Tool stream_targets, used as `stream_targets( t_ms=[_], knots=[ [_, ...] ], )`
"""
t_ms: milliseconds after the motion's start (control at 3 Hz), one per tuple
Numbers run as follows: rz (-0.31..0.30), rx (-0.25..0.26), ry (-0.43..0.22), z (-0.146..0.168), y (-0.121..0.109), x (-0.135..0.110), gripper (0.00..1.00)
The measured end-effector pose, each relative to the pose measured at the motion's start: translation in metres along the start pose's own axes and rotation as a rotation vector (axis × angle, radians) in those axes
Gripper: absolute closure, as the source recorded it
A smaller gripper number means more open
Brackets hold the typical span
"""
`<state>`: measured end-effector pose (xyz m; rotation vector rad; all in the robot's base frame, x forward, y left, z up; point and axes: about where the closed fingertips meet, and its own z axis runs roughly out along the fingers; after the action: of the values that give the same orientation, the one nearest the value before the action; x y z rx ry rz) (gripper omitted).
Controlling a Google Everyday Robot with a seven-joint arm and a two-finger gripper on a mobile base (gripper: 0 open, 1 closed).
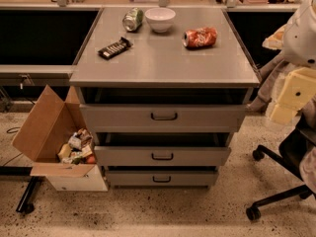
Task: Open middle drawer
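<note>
The grey cabinet has three drawer fronts stacked one above the other. The middle drawer [163,156] is of medium width, with a small dark loop handle [162,156] at its centre. It stands a little further out than the bottom drawer [162,178], and a dark gap shows above it. The widest top drawer [164,116] stands out furthest. My gripper [289,100] is at the right edge of the view, pale yellow below the white arm, off to the right of the cabinet well above top-drawer height. It is apart from all the handles.
On the cabinet top [163,63] lie a crushed green can [133,19], a white bowl [160,19], a crushed orange can [200,37] and a black snack bar [115,48]. An open cardboard box of snacks [49,132] stands at the left. An office chair base [276,191] is at the right.
</note>
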<state>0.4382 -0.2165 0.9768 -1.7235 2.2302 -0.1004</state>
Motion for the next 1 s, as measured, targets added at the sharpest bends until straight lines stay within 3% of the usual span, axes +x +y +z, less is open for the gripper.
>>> stream_targets(
  t_ms=[333, 667, 1000],
  knots=[
    [0.000, 0.000, 0.000, 0.000, 0.000, 0.000, 0.00],
    [-0.068, 0.000, 0.012, 0.028, 0.004, -0.007, 0.00],
    [-0.157, -0.030, -0.014, 0.084, 0.018, -0.018, 0.00]
  ],
)
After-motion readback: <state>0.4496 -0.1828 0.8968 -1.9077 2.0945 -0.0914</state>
